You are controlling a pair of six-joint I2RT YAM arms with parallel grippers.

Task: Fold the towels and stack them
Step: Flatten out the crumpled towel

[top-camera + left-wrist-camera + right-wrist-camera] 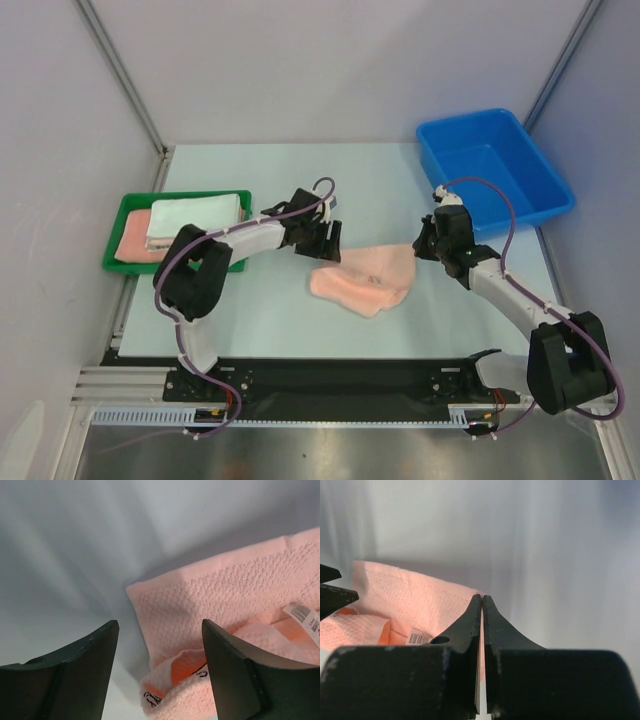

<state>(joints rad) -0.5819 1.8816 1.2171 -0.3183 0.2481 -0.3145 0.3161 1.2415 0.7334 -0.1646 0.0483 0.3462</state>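
1. Pink towel point(365, 278) lies loosely folded and rumpled mid-tabletop point(270, 170), between my two arms. Its tag point(305, 617) faces up.
2. Left tool point(325, 235) is open, jaws spread wide and gripping nothing. It sits over the towel's left edge, and the wrist view shows a curled corner of the towel point(225, 595) between the fingers point(235, 670).
3. Right tool point(428, 240) is closed, fingers pressed together at the towel's right edge. I can't tell if any cloth is pinched.
4. Green tray point(115, 240) at far left holds two more folded towels: a pink one point(130, 245) underneath and a white one point(195, 215) on top.
5. Blue bin point(490, 165) is at the back right, apart from the towel.
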